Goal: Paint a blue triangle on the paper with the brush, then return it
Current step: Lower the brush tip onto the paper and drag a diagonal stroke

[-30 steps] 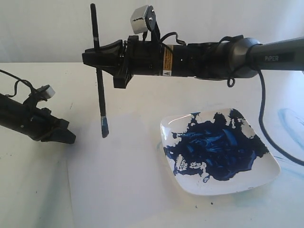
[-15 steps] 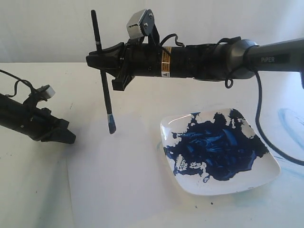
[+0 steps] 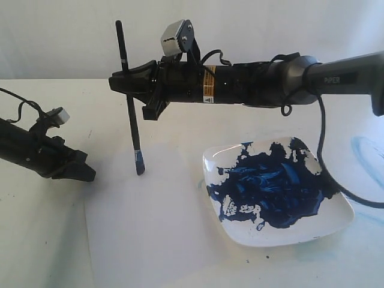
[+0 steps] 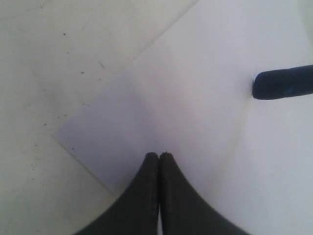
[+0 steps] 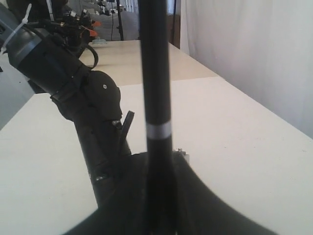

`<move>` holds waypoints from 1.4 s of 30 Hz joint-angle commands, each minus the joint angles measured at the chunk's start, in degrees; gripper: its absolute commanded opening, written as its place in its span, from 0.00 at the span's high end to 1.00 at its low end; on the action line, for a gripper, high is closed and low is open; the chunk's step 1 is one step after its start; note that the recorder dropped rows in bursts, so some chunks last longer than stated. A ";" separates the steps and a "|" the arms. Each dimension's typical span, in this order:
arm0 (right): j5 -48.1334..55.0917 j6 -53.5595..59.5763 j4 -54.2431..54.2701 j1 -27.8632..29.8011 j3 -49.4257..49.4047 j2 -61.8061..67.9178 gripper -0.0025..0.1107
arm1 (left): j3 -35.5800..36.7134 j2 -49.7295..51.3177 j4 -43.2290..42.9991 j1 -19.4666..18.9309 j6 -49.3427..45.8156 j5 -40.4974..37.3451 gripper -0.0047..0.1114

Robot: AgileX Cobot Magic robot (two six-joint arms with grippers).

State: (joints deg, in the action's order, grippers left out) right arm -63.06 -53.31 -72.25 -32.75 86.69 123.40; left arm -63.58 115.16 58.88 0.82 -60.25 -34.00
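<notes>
Gripping the brush upright in the right tool, dangling its blue tip just over the paper beside the paint-smeared plate. Resting the left tool, pinched shut and empty, near the sheet's corner. Probably beginning the triangle, none showing; needing next a lowering into contact.

You see the brush standing nearly upright, left of the white plate. It has a thin black handle and points its dark-blue bristle tip down at the paper; whether it touches, you can't tell. The paper, pale greyish-white, lies flat, reaching left from the plate.
</notes>
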 commanded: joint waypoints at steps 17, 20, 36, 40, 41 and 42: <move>-4.02 -0.99 0.31 -2.44 0.21 0.82 0.98 | 0.08 0.41 -1.10 -0.15 -0.12 -0.61 0.96; -4.02 -0.99 0.31 -3.47 0.21 0.82 0.98 | 0.08 0.41 -1.26 -0.15 -0.12 -0.61 0.96; -4.26 -1.10 0.83 -7.59 0.21 1.14 0.98 | 0.08 0.41 -1.95 -0.15 -0.12 -0.61 0.96; -4.13 -1.10 0.83 -7.91 0.21 1.14 0.98 | 0.08 0.41 -1.95 -0.15 -0.12 -0.61 0.96; -4.13 -1.10 0.83 -7.91 0.21 1.14 0.98 | 0.08 0.41 -1.95 -0.15 -0.12 -0.61 0.96; -4.13 -1.10 0.83 -7.91 0.21 1.14 0.98 | 0.08 0.41 -1.95 -0.15 -0.12 -0.61 0.96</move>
State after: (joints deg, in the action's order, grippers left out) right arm -66.55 -53.98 -72.15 -40.53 86.69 124.50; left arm -63.69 115.16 58.43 0.82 -60.25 -34.00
